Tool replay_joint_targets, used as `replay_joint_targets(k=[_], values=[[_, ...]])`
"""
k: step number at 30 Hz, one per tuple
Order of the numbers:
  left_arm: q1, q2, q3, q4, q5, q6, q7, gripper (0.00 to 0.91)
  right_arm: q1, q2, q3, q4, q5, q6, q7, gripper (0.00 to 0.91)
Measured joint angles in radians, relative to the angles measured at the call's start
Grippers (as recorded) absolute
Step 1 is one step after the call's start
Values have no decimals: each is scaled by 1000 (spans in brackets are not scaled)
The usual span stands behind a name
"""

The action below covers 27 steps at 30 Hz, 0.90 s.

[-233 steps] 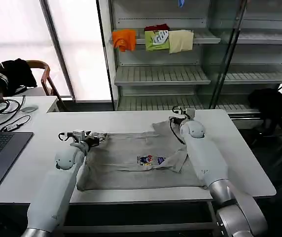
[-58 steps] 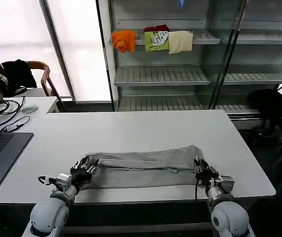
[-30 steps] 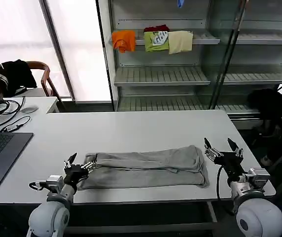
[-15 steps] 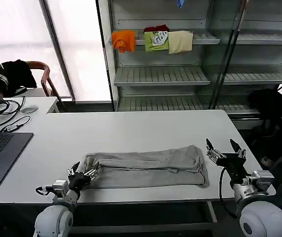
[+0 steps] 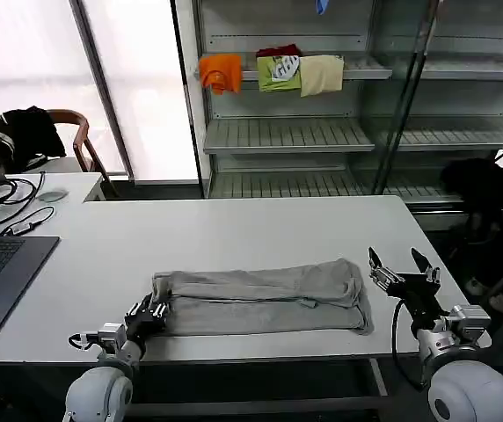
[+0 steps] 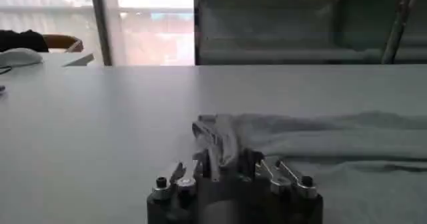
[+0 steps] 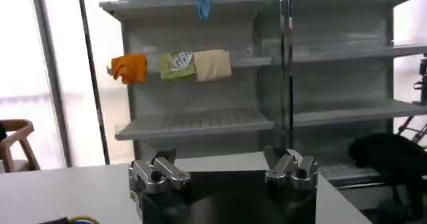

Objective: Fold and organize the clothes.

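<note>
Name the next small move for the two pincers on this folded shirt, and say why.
Probably pull the grey shirt to the left along the table with the left pincer, already closed on its near left end. The shirt lies as a long band on the table, and the right pincer hangs open, clear of its right end.

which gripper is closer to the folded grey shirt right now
Left. The left gripper is at the folded grey shirt, right against its near left end. The right gripper is open, raised off the shirt's right end with bare table between them.
</note>
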Motion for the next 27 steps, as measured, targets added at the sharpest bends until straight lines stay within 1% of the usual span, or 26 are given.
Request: replay_joint_targets(k=[9,14,16,22,27], values=[[-2,0,0,-1,-1,-12,4,20,3,-3,2,-6,0,-1,2,907],[2,12,-15,-8,-12,-20,7,10,9,-2,-2,-10,-1,-2,2,907],[5,19,-26,-14,-18,-24,10,20,13,-2,-5,-10,-1,-3,3,907],[18,66,-85,-28,-47,-25,20,20,28,2,-17,-19,-3,-3,6,907],[30,141,-164,-19,-81,-29,32,20,41,3,-25,-26,-5,-3,7,907]])
